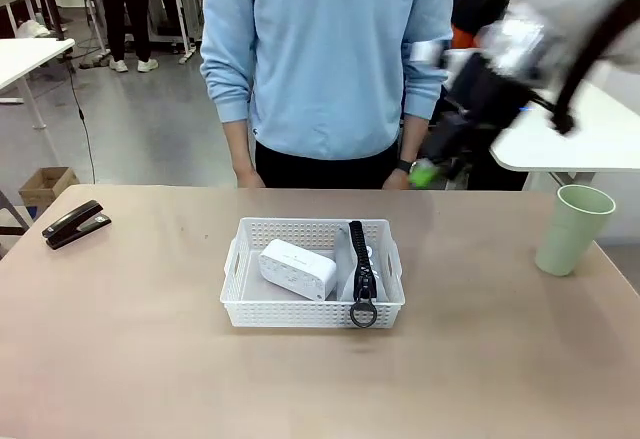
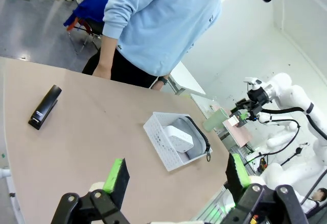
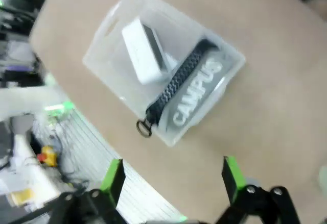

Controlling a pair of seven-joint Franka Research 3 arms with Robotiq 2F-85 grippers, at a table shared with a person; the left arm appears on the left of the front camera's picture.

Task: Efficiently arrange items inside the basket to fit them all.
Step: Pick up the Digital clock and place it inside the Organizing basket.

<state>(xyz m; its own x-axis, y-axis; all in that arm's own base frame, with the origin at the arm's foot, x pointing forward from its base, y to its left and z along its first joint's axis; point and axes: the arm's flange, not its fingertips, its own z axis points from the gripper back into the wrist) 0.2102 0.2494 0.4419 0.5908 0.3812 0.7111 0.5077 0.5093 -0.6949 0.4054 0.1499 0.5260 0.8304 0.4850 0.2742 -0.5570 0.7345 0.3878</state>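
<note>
The white basket [image 1: 290,314] sits mid-table, holding a small white box [image 1: 297,269] on its left and a grey pouch [image 1: 360,277] with a black zipper and ring pull on its right. A black stapler [image 1: 75,224] lies at the table's far left. A pale green cup [image 1: 573,229] stands at the right edge. My right gripper [image 1: 440,159] is blurred, high above the table's far right side. From above it looks open over the basket [image 3: 99,50], box [image 3: 145,50] and pouch [image 3: 202,89]. My left gripper [image 2: 177,173] is open, high over the near table, with the basket [image 2: 158,140] and stapler [image 2: 45,106] beyond.
A person in a light blue sweatshirt [image 1: 330,49] stands at the far edge, hands hanging near the table. Bare tabletop [image 1: 150,359] surrounds the basket on all sides. Other white tables stand behind.
</note>
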